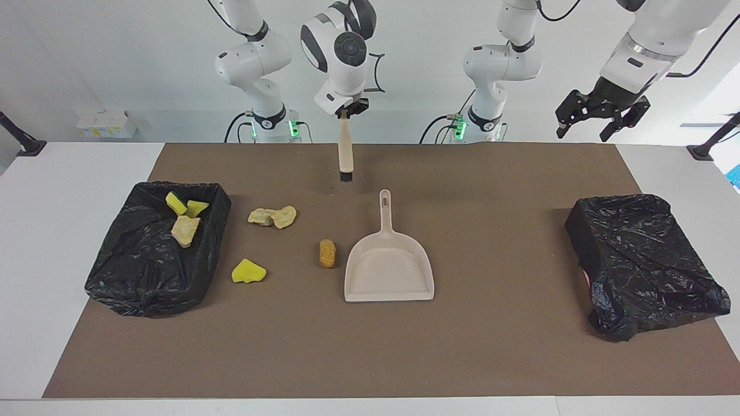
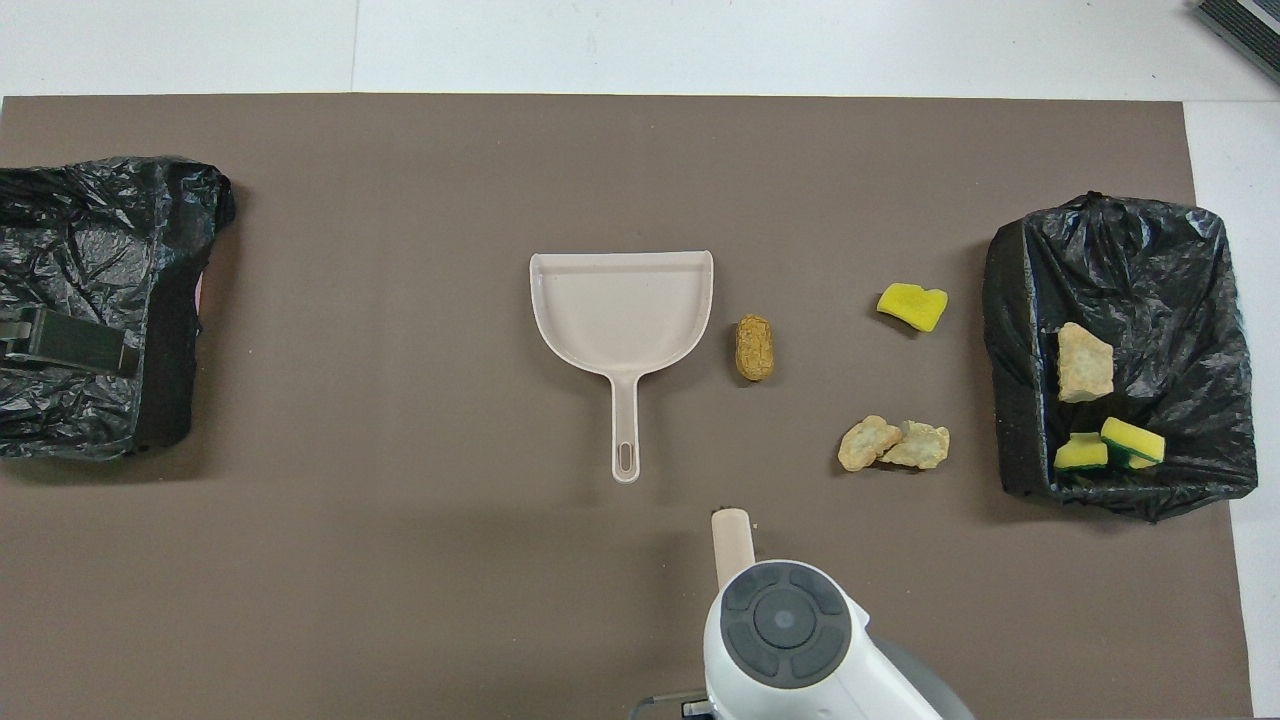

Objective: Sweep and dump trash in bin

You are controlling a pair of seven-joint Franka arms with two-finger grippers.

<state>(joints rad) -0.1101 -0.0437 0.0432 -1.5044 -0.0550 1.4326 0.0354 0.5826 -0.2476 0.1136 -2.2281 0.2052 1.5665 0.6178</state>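
Trash lies in two lots, and we place it all by the beige dustpan (image 1: 389, 271), a smooth scoop that lies flat at the middle of the brown mat (image 1: 497, 358), its handle pointing to the robots: an orange-brown oval (image 1: 327, 253) just beside the pan toward the right arm's end, then two pale tan crumbly chunks (image 1: 273, 216) touching each other, nearer the robots than the oval, and a bright yellow spongy wedge (image 1: 248, 271) on the mat close to a bin; three more chunks (image 1: 184, 217), two yellow and one tan, sit inside that black crinkled bag-lined bin (image 1: 151, 277). We see the right gripper (image 1: 346, 111) closed tight on the top of a brush (image 1: 345, 155), whose beige handle hangs upright, its dark bristles low over the mat, nearer the robots than the pan's handle and toward the right arm's end from it. We see the left gripper (image 1: 601, 118) with its fingers spread wide, holding nothing, waiting high above the table's edge at the left arm's end, well apart from the pan. Below it a second bin (image 1: 644, 263) lies wrapped over in glossy, wrinkled black plastic
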